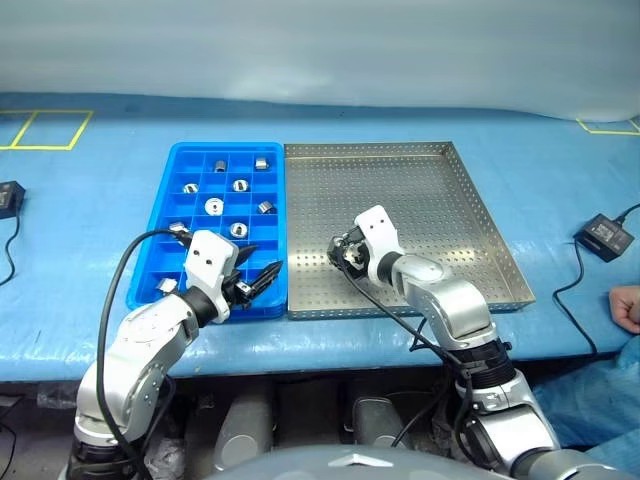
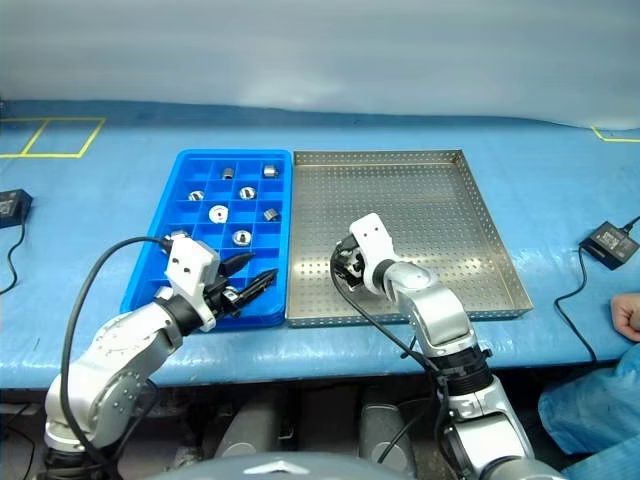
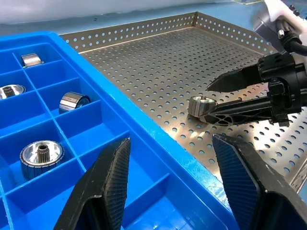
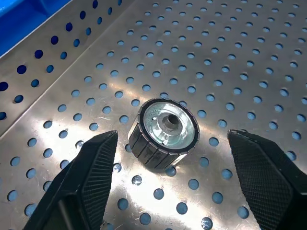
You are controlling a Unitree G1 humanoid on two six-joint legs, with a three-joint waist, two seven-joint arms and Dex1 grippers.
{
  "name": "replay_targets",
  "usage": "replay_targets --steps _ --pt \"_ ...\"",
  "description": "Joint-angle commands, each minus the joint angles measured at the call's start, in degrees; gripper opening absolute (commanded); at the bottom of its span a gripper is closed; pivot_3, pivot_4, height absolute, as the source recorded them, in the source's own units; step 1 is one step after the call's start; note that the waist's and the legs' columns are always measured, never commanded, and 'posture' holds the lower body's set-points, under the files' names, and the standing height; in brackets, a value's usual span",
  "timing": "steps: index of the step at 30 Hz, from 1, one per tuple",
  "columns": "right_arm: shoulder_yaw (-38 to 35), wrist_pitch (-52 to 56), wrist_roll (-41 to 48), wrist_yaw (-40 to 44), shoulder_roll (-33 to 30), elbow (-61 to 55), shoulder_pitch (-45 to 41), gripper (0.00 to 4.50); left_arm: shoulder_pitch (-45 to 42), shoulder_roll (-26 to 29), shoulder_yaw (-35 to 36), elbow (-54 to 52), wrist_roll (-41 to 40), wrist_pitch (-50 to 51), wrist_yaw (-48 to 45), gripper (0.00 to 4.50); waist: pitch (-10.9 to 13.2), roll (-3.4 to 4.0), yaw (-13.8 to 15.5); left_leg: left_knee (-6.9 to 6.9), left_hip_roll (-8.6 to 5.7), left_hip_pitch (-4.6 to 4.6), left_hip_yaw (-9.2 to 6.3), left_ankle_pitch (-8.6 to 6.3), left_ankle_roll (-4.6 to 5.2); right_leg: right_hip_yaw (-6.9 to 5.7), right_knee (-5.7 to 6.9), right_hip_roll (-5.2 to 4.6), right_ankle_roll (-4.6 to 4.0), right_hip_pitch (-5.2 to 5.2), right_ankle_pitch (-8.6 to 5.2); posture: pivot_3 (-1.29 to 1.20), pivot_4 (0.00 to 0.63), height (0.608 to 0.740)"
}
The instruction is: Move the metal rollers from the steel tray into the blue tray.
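Observation:
One metal roller [image 4: 165, 132] stands on its end on the perforated floor of the steel tray [image 1: 420, 200], near the front left corner. My right gripper [image 1: 341, 255] is open and straddles this roller, with a gap on each side of it. From the left wrist view the same roller [image 3: 198, 106] sits between those black fingers [image 3: 240, 76]. The blue tray [image 1: 225, 146] lies left of the steel tray and holds several rollers [image 1: 214, 206] in its compartments. My left gripper [image 1: 265, 262] hovers open and empty over the blue tray's front right corner.
A black power adapter [image 1: 603, 236] with a cable lies on the blue table cover to the right of the steel tray, another adapter [image 1: 10, 195] at the far left. A person's hand [image 1: 628, 306] rests at the right edge. Yellow tape marks [image 1: 48, 130] line the back left.

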Motion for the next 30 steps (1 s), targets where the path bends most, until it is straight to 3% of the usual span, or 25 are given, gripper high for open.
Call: replay_targets --steps 1,3,8,17,23,30 --pt "-1.84 0.07 0.31 -0.54 0.46 -0.39 -1.46 2.74 0.05 0.25 -0.04 -2.16 -0.91 -1.40 -0.04 2.99 0.00 0.00 0.03 0.00 0.00 0.00 0.00 0.00 0.00 0.00 0.00 0.00 0.00 0.00 0.00 0.06 0.150 0.740" --pt "-2.20 -0.18 0.28 -0.60 0.72 0.19 -1.64 2.74 0.39 0.35 0.02 -2.23 -0.96 -1.44 0.01 2.99 0.00 0.00 0.01 0.00 0.00 0.00 0.00 0.00 0.00 0.00 0.00 0.00 0.00 0.00 0.00 0.07 0.150 0.740" --pt "-2.83 -1.07 0.18 -0.56 1.26 1.14 -1.79 1.69 1.13 0.86 -0.08 -2.41 -0.36 -1.21 0.39 2.99 0.00 0.00 0.03 -0.02 0.00 0.00 0.00 0.00 0.00 0.00 0.00 0.00 0.00 -0.01 0.00 0.08 0.150 0.740" --pt "-1.17 -2.04 2.39 4.16 1.86 -3.44 -3.50 1.69 2.82 1.33 1.01 -3.59 -0.76 -1.31 0.82 2.99 0.02 0.02 0.17 -0.04 0.01 0.00 0.00 -0.01 -0.01 0.00 0.00 0.00 0.00 -0.04 0.00 0.11 0.150 0.740" --pt "3.95 -0.39 7.07 9.94 4.63 -9.94 -7.28 1.69 7.05 3.08 3.26 -6.36 -1.03 0.18 2.07 2.99 0.03 0.05 0.31 -0.12 0.15 -0.04 0.01 -0.05 -0.09 0.01 0.01 0.12 -0.09 -0.16 -0.06 0.15 0.150 0.740" --pt "8.68 -3.15 6.07 11.42 8.33 -2.87 -10.62 1.69 9.74 2.22 5.05 -8.09 -1.69 -0.19 3.63 2.99 0.03 0.05 2.46 -0.11 0.24 -0.09 0.04 -0.12 -0.20 0.00 0.00 0.18 -0.17 -0.50 -0.09 0.19 0.150 0.740"
